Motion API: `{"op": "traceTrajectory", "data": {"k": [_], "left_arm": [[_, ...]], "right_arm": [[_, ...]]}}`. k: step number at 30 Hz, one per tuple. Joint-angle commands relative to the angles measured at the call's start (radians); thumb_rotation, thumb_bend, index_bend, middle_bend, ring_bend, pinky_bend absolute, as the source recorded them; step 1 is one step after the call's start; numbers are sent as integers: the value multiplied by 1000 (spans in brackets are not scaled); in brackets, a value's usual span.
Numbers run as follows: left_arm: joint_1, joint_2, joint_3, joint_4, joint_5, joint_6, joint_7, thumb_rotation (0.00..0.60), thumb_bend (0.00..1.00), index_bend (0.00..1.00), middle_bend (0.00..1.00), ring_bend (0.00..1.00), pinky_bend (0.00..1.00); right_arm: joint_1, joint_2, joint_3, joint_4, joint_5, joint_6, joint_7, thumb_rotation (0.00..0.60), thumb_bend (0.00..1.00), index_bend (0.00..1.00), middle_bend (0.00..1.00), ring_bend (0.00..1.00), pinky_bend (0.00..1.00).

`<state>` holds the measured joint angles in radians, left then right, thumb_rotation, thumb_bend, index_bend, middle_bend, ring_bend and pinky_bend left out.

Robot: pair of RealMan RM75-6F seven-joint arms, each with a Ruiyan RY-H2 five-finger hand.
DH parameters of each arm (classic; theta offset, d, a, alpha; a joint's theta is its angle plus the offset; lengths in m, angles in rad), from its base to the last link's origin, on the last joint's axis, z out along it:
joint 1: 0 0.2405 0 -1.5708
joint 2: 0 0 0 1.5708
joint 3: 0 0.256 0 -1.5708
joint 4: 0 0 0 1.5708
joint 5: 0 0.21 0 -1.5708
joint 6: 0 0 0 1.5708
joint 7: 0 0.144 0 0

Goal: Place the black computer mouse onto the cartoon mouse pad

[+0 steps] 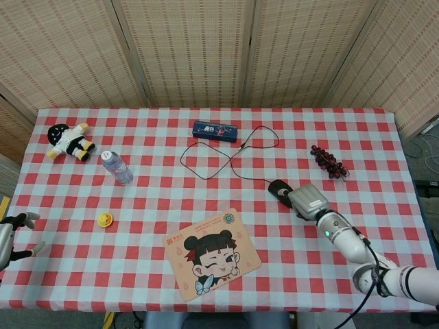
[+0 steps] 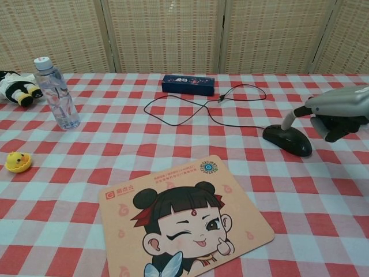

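One black computer mouse (image 2: pixel 287 140) lies on the checked tablecloth (image 2: pixel 323 190), right of the one cartoon mouse pad (image 2: pixel 183 220), not on it. The right hand (image 2: pixel 337 112) touches it with one finger, grasping nothing. The left hand (image 1: pixel 12 234) is released, fingers spread.

Bare checked cloth separates the black computer mouse (image 2: pixel 287 140) from the cartoon mouse pad (image 2: pixel 184 221); its thin black cable (image 2: pixel 190 112) loops behind.
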<state>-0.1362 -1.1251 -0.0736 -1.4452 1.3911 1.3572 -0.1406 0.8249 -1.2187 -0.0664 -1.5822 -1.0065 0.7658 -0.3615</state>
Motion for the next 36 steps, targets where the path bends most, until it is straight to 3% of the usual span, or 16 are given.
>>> {"op": "traceTrajectory", "data": {"k": [1,9,24,36], "left_arm": [[-1,-1,1,-1,1,0,3,600,162,448,482,406,648],[-5,-8,3,-4,4,-5,21,600,162,448,482,406,647],[-6,-6,3,-3,0,-9,9,600,162,448,483,406,647],[-5,-3,3,-2,1,-6,1,600,162,448,483,406,648]], "right_arm": [[-29,39,-2,-25,-22,28,19,600,1000,191,980,895,988],[-70,69,-10,14,3,0,62,600,1000,191,983,899,989],[-87,-17,-2,159,31,-84,83,600,1000,191,986,903,992],[-73,-69,29,192,18,-106,83,600,1000,191,986,904,992]]}}
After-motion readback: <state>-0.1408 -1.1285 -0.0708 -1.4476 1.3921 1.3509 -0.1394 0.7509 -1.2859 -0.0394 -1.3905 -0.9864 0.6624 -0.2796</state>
